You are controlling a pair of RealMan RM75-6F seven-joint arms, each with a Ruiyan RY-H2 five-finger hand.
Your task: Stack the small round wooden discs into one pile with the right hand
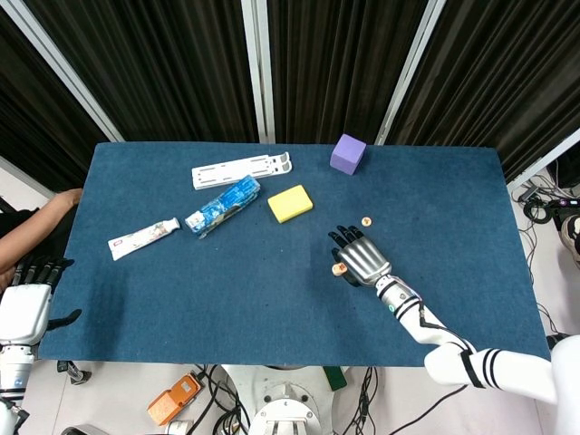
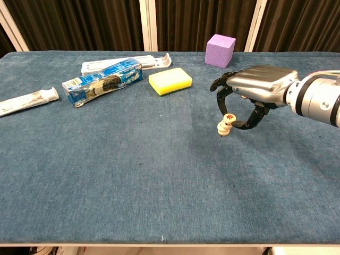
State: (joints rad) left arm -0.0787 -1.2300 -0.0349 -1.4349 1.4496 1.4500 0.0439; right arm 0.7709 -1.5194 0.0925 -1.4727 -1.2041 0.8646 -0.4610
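The right robot hand (image 2: 249,98) hangs over the pile (image 2: 224,127) near the middle of the blue surface (image 2: 133,175), pinching a disc (image 2: 229,117) and setting it on top, a little tilted. 1 more loose disc (image 1: 366,221) lies beyond the hand. I'd say this is the placing step; next comes a gentle release without nudging the pile. The left robot hand (image 1: 27,304) idles off the surface edge, fingers apart, empty.

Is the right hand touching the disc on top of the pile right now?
Touching. The chest view shows the right hand pinching the top disc between its fingertips over the pile.
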